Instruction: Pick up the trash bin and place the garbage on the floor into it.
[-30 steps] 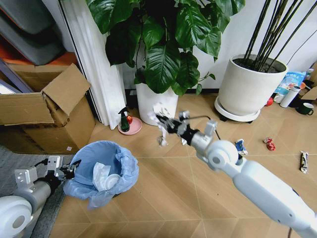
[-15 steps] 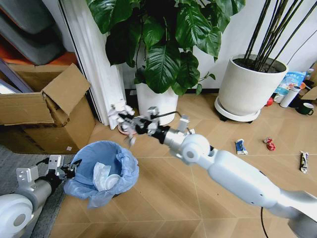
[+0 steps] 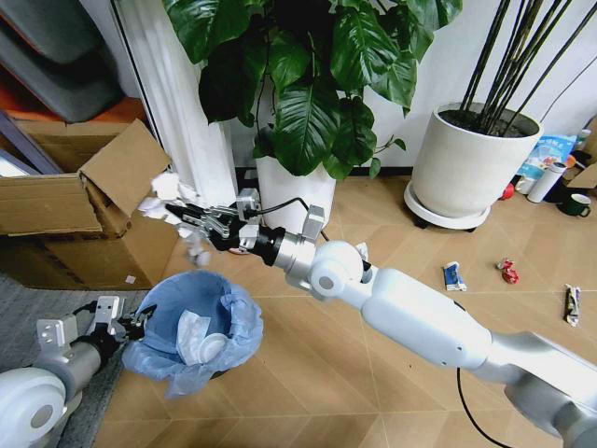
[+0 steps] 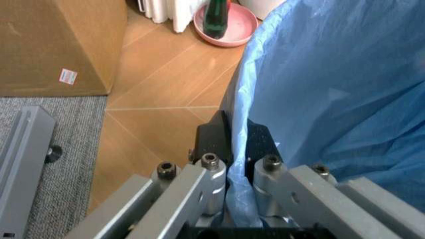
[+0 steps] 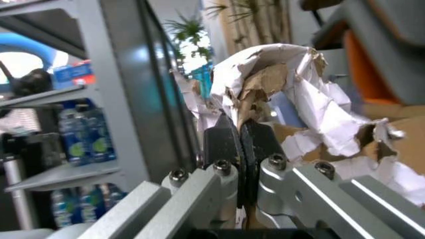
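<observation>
The trash bin (image 3: pixel 191 322), lined with a light-blue bag (image 4: pixel 332 74), stands on the floor (image 3: pixel 308 392) at lower left. My left gripper (image 3: pixel 140 322) (image 4: pixel 236 169) is shut on its bagged rim. White paper and a white disc (image 3: pixel 201 343) lie inside. Up and left of the bin's far rim, my right gripper (image 3: pixel 179 215) (image 5: pixel 240 144) is shut on a crumpled white paper wad (image 3: pixel 160 187) (image 5: pixel 272 89). More garbage lies on the floor at right: a blue-white wrapper (image 3: pixel 453 275), a red wrapper (image 3: pixel 508 271) and a dark wrapper (image 3: pixel 572 303).
An open cardboard box (image 3: pixel 84 215) stands left of the bin, on a grey mat (image 3: pixel 37 299). Two white plant pots (image 3: pixel 294 191) (image 3: pixel 471 168) stand along the back wall. A green spray bottle (image 4: pixel 216 15) sits in a pink dish (image 4: pixel 229 30) just beyond the bin.
My right arm has swung left with the paper wad, from in front of the middle plant pot to beside the cardboard box above the bin. The left gripper still holds the bin.
</observation>
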